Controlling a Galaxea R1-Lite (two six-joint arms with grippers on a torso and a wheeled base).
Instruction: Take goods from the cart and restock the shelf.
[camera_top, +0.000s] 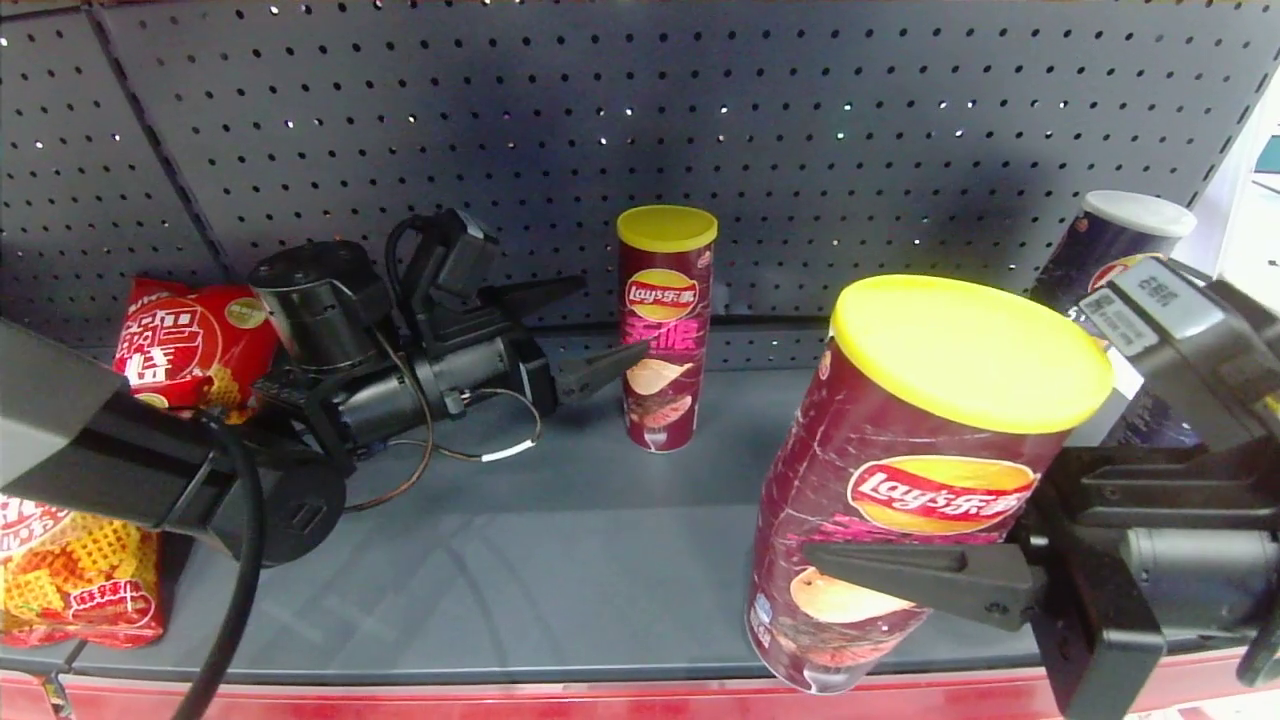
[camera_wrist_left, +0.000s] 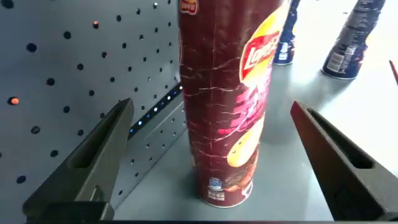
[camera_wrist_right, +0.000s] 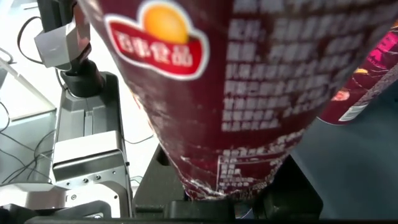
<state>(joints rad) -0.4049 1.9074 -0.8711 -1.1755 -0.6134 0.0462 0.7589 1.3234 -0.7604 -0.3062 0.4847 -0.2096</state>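
A maroon chip can (camera_top: 667, 330) with a yellow lid stands upright at the back middle of the grey shelf (camera_top: 560, 560). My left gripper (camera_top: 605, 322) lies open just left of it, fingertips short of the can and not touching. The left wrist view has this can (camera_wrist_left: 227, 106) standing ahead of the spread fingers (camera_wrist_left: 93, 162). My right gripper (camera_top: 900, 545) is shut on a second maroon chip can (camera_top: 930, 470), slightly tilted over the shelf's front right edge. That held can (camera_wrist_right: 249, 93) is close up in the right wrist view.
Two red snack bags (camera_top: 195, 340) (camera_top: 75, 580) lie at the shelf's left end. A dark blue can with a white lid (camera_top: 1120, 250) stands at the back right, behind my right arm. A perforated grey panel (camera_top: 800, 130) backs the shelf. Bare shelf floor lies between the two maroon cans.
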